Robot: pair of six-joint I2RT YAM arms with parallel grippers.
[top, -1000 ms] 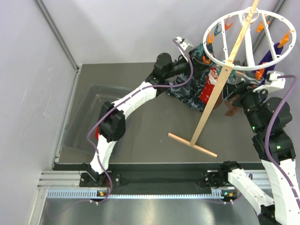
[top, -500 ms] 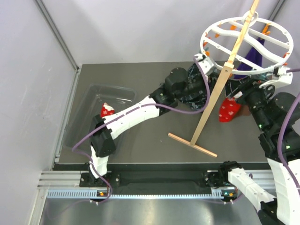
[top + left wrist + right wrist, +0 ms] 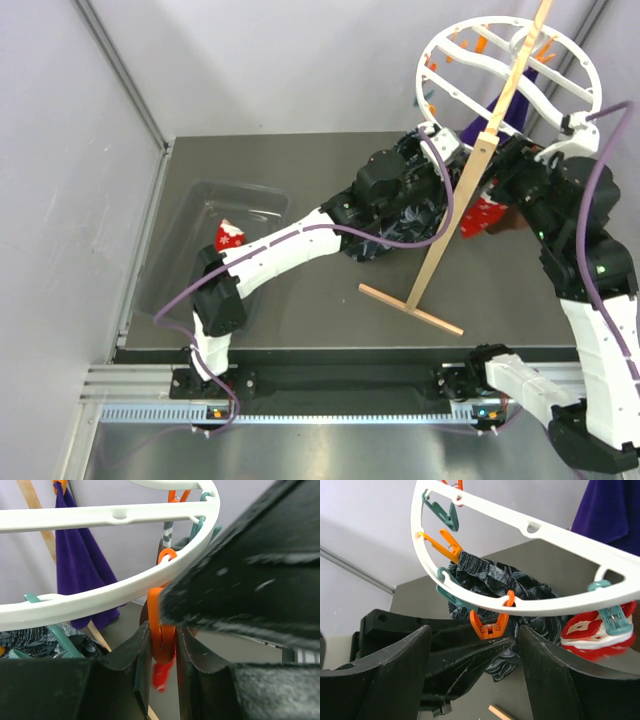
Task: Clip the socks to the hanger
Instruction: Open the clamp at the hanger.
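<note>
The white ring hanger [image 3: 505,75] hangs tilted on its slanted wooden pole [image 3: 460,200]. My left gripper [image 3: 162,635] is shut on an orange clip [image 3: 161,630] under the ring's rim [image 3: 100,517]. In the right wrist view that clip [image 3: 490,625] sits just above the left fingers. My right gripper [image 3: 475,630] is wide open and empty beside it. A red snowflake sock [image 3: 600,635] hangs from a teal clip [image 3: 610,612]; it also shows in the top view [image 3: 485,215]. Another red sock [image 3: 230,236] lies in the bin. A dark brown sock [image 3: 510,222] shows beside the hanging one.
A clear plastic bin [image 3: 180,240] stands at the left. A dark-blue patterned cloth [image 3: 400,215] lies under the left arm. A purple sock [image 3: 612,510] hangs from the ring's far side. The stand's wooden foot [image 3: 410,308] lies mid-table. Grey walls close in on the left and back.
The left arm swung to the right at the ring and closed on the orange clip. The ring tilted and shifted left. The right arm moved up-left.
</note>
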